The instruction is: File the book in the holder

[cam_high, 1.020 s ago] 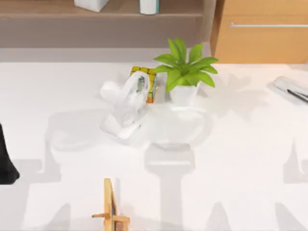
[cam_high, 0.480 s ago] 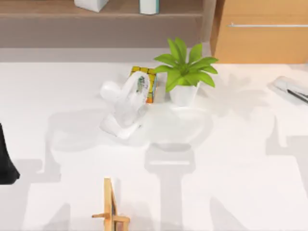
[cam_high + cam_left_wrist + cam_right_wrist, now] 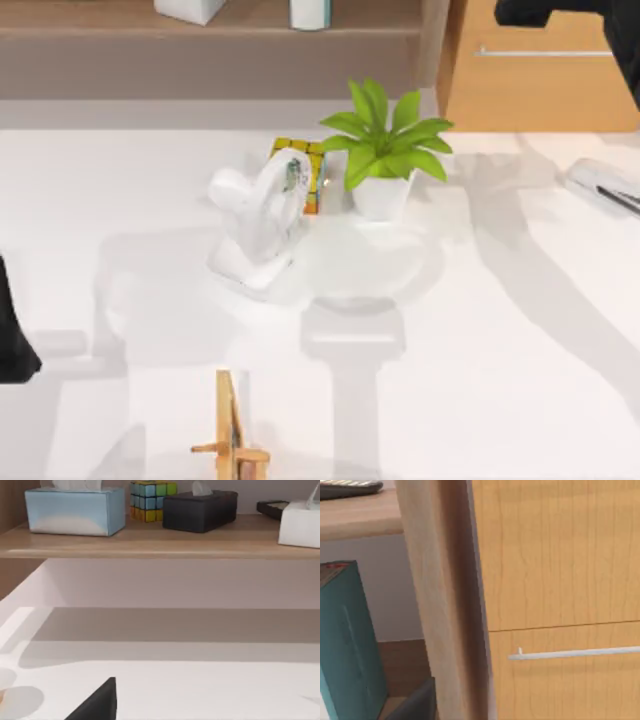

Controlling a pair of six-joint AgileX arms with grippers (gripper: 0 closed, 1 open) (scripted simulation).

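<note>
The wooden holder (image 3: 230, 430) stands upright at the table's front edge, left of centre. The book is out of view. My left gripper (image 3: 14, 352) sits at the table's left edge, far left of the holder; one dark finger (image 3: 95, 705) shows in the left wrist view, which faces the back shelf. My right gripper (image 3: 527, 12) is up at the back right, in front of the wooden cabinet (image 3: 545, 70). The right wrist view looks at the cabinet's drawer front (image 3: 560, 580), with one dark finger (image 3: 412, 702) at its edge.
A potted plant (image 3: 385, 150), a colour cube (image 3: 300, 165) and a white rounded object (image 3: 260, 215) stand at the table's middle back. A stapler (image 3: 605, 185) lies at the right edge. The back shelf holds a teal box (image 3: 347, 640), tissue boxes (image 3: 75, 510) and another cube (image 3: 152, 500).
My right arm has come into the top view at the back right, and its shadow now runs across the right of the table. The left arm has stayed put.
</note>
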